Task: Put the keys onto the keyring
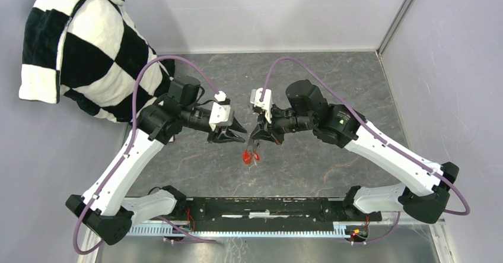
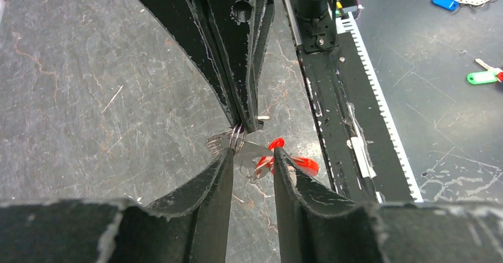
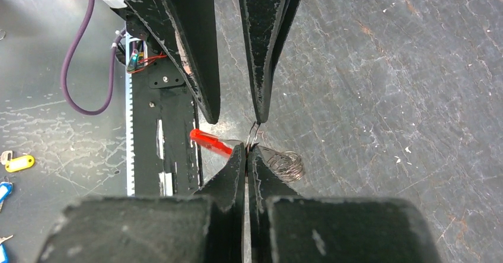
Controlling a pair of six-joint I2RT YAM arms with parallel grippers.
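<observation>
My right gripper is shut on the thin silvery keyring, held in the air above the table's middle. The long red fob hangs from it to one side and a coil of silvery wire to the other. My left gripper faces it tip to tip, open, with one fingertip touching the keyring. Nothing sits between its fingers. Just beyond them a silvery blade with a small red head hangs beside the fob. From above, the red pieces dangle under both grippers. I see no black-headed key.
A black-and-white checkered cloth drapes over the back left corner. The black mounting rail runs along the near edge. Beyond it on the floor lie coloured tags: blue, green, yellow. Grey walls close the back and right.
</observation>
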